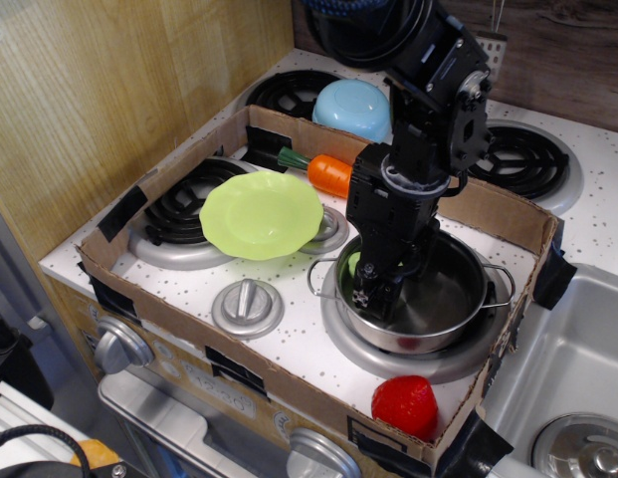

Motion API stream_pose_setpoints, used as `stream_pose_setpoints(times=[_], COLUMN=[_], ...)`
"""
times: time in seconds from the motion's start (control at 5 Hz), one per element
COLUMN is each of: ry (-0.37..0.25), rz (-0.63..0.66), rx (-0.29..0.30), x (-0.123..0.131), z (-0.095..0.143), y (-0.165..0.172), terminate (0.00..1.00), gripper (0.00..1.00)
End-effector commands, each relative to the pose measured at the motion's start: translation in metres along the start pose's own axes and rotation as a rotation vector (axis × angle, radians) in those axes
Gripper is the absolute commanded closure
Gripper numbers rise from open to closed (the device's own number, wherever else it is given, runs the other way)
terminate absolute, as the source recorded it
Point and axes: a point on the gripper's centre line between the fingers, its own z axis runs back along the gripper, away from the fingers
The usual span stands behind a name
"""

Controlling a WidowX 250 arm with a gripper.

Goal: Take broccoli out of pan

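Note:
The pan (443,304), a shiny steel pot with wire loop handles, sits on the front right burner inside the cardboard tray. My gripper (372,294) reaches down into its left half, with its dark fingers (366,297) near the pan floor. Only a small light-green sliver of the broccoli (354,264) shows, against the left side of the fingers and inside the pan's rim. The fingers and the wrist hide the rest of it. I cannot tell whether the jaws are closed on it.
A lime-green plate (261,213) lies left of the pan. An orange carrot (329,174) lies behind it, and a light-blue bowl (352,107) stands beyond the cardboard wall (488,204). A red toy (404,405) sits at the tray's front right corner. A sink (572,388) is to the right.

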Motion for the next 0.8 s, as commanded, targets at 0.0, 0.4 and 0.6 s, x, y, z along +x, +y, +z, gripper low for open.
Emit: stream_pose_setpoints(times=[0.0, 0.4, 0.6], ry=[-0.069, -0.071, -0.087], rz=[-0.009, -0.054, -0.078], rx=[-0.017, -0.018, -0.023], x=[0.011, 0.052, 0.079], z=[0.050, 0.067, 0.061], y=[-0.015, 0.009, 0.020], terminate=[0.00, 0.00, 0.00], gripper=[1.00, 1.00, 1.00])
